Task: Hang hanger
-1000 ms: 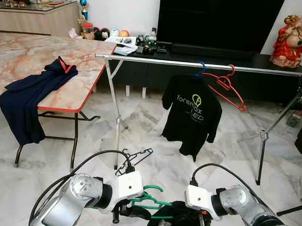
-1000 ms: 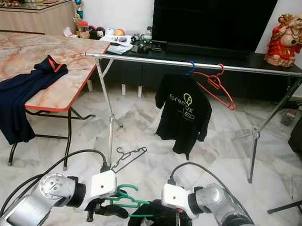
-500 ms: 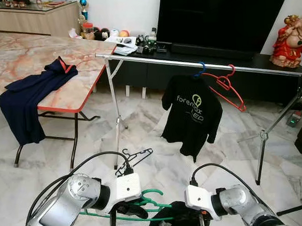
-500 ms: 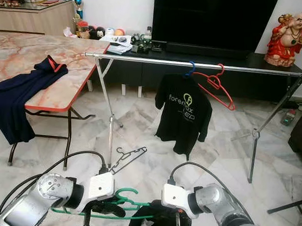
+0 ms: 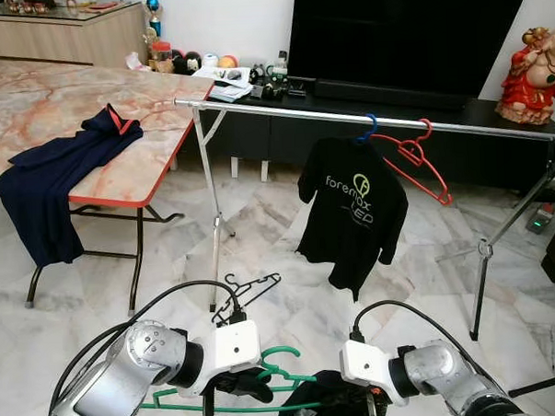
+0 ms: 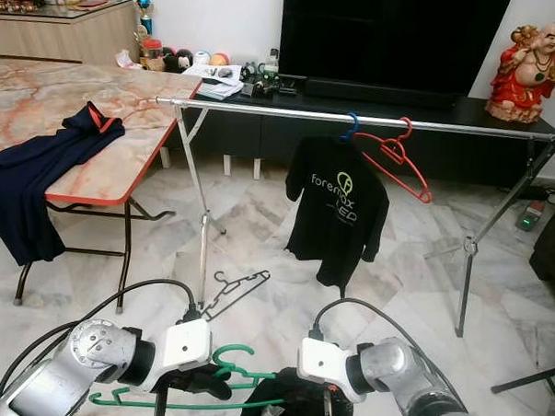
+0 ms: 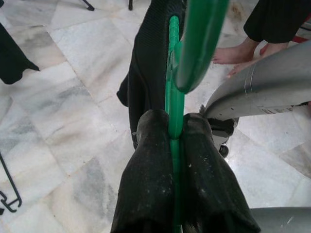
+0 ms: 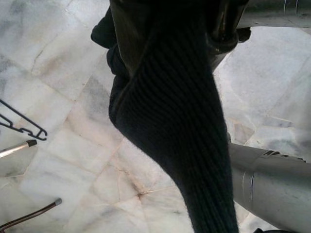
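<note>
Green plastic hanger (image 5: pixel 267 385), low in front of the robot w/ a black garment (image 8: pixel 165 97) draped by it, looks light, stiff, prob slick: left gripper (image 7: pixel 171 138) jaws clamp its neck, keep hold there; right gripper (image 5: pixel 374 408) jaws buried in cloth, can't tell.

Left gripper (image 6: pixel 195 385) holds green hanger (image 6: pixel 189 393) beside dark garment (image 6: pixel 284 403).
</note>
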You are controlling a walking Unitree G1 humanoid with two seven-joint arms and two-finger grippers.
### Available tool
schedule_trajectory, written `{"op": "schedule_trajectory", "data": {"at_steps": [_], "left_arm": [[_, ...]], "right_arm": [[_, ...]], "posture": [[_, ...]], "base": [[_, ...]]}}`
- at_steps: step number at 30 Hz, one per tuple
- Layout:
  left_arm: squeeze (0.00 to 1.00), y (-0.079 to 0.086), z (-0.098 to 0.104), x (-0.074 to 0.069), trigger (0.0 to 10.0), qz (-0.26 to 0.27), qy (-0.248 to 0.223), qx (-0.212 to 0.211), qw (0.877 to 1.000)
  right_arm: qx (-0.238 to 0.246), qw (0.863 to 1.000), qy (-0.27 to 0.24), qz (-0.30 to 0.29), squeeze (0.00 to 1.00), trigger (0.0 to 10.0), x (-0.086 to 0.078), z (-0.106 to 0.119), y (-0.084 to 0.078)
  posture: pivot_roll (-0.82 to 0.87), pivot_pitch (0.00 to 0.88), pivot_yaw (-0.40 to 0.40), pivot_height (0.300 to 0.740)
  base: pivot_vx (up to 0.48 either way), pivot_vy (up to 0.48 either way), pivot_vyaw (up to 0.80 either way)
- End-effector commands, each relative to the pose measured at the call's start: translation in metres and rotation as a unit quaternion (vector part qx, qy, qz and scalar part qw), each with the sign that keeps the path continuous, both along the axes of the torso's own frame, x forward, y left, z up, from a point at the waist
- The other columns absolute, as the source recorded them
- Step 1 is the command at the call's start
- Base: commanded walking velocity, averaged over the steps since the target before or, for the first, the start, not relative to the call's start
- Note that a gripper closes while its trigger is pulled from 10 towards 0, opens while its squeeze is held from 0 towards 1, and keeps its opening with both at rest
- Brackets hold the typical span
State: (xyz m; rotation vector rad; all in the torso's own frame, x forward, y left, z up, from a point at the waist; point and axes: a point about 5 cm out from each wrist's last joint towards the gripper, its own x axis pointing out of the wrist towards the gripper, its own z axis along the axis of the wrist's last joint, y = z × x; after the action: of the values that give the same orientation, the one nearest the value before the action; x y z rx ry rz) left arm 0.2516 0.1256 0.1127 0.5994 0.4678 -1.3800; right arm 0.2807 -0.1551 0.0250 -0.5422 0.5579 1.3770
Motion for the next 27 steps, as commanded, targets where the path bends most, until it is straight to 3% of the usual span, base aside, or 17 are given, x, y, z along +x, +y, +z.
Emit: {"op": "schedule_trajectory", "data": {"at_steps": [1, 2, 3, 4, 5, 13, 19, 21, 27], "left_arm": [[0.00, -0.004, 0.006, 0.005, 0.0, 0.005, -0.017, -0.017, 1.000], [0.00, -0.004, 0.006, 0.005, 0.0, 0.005, -0.017, -0.017, 1.000], [0.00, -0.005, 0.006, 0.006, 0.0, 0.010, -0.020, -0.024, 0.999], [0.00, -0.006, 0.006, 0.007, 0.0, 0.014, -0.023, -0.027, 0.999], [0.00, -0.006, 0.006, 0.008, 0.0, 0.015, -0.025, -0.029, 0.999], [0.00, -0.009, 0.005, 0.007, 0.0, 0.020, -0.024, -0.044, 0.999], [0.00, -0.014, 0.008, 0.012, 0.0, 0.027, -0.029, -0.082, 0.996], [0.00, -0.021, 0.011, 0.014, 0.0, 0.028, -0.028, -0.122, 0.992], [0.00, -0.028, 0.007, 0.013, 0.0, 0.020, -0.026, -0.134, 0.990]], "right_arm": [[0.010, 0.999, -0.033, 0.004, 0.00, 0.0, 0.012, 0.015, 0.001], [0.010, 0.999, -0.033, 0.004, 0.00, 0.0, 0.012, 0.015, 0.001], [0.009, 0.999, -0.035, 0.003, 0.00, 2.9, 0.013, 0.016, 0.000], [0.007, 0.999, -0.038, 0.003, 0.00, 7.7, 0.014, 0.017, 0.000], [0.008, 0.999, -0.038, 0.002, 0.00, 10.0, 0.014, 0.017, 0.000], [0.010, 0.998, -0.058, 0.006, 0.00, 10.0, 0.024, 0.032, -0.007], [0.006, 0.997, -0.064, 0.040, 0.00, 10.0, 0.032, 0.054, -0.017], [0.010, 0.996, -0.062, 0.056, 0.00, 10.0, 0.035, 0.065, -0.021], [0.006, 0.994, -0.053, 0.098, 0.00, 10.0, 0.035, 0.077, -0.026]], "posture": [[0.14, 0.000, -0.117, 0.740], [0.14, 0.000, -0.117, 0.740], [0.14, 0.000, -0.119, 0.740], [0.14, 0.000, -0.120, 0.740], [0.14, 0.000, -0.123, 0.740], [0.12, 0.000, -0.129, 0.740], [0.09, 0.000, -0.137, 0.740], [0.08, 0.000, -0.144, 0.740], [0.06, 0.000, -0.154, 0.740]], "base": [[0.000, 0.000, 0.00], [0.000, 0.000, 0.00], [0.000, 0.000, 0.00], [0.000, 0.000, 0.00], [0.000, 0.000, 0.00], [0.000, 0.000, 0.00], [0.000, 0.000, 0.00], [0.000, 0.000, 0.00], [0.000, 0.000, 0.00]]}}
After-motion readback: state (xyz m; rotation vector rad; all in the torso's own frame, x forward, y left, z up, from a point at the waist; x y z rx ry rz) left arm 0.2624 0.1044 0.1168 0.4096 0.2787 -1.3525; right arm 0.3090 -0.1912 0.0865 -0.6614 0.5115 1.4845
